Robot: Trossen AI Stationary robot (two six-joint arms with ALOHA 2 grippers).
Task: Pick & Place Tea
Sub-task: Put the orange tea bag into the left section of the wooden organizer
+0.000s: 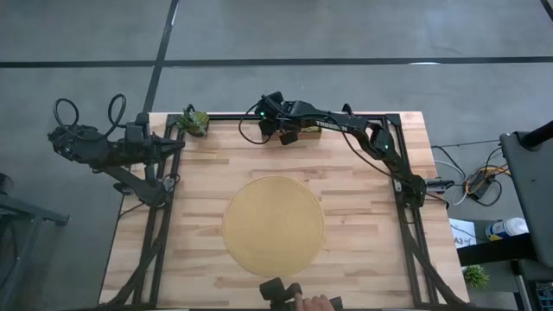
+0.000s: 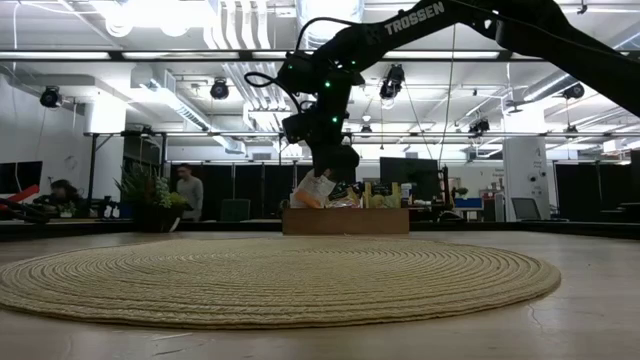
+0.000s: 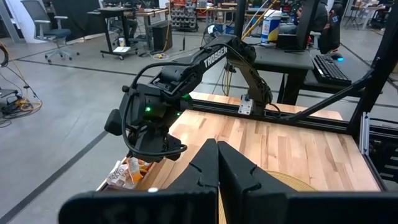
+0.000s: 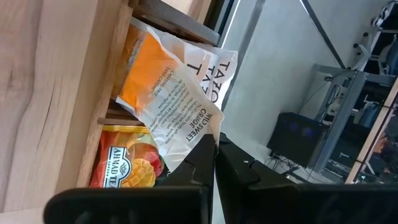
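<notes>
Your right claw pinches 1 orange-and-white sachet above the tray, ready for the mat; left claw waits pressed together.

The wooden tray holding tea sachets sits behind the round mat.

The flat square paper tea sachet is white with an orange panel and dark print, and beside it a second square sachet is orange and yellow with a fruit picture. The large round woven mat is plain straw-tan on the pale striped plank wooden desk, and both arms are black.
</notes>
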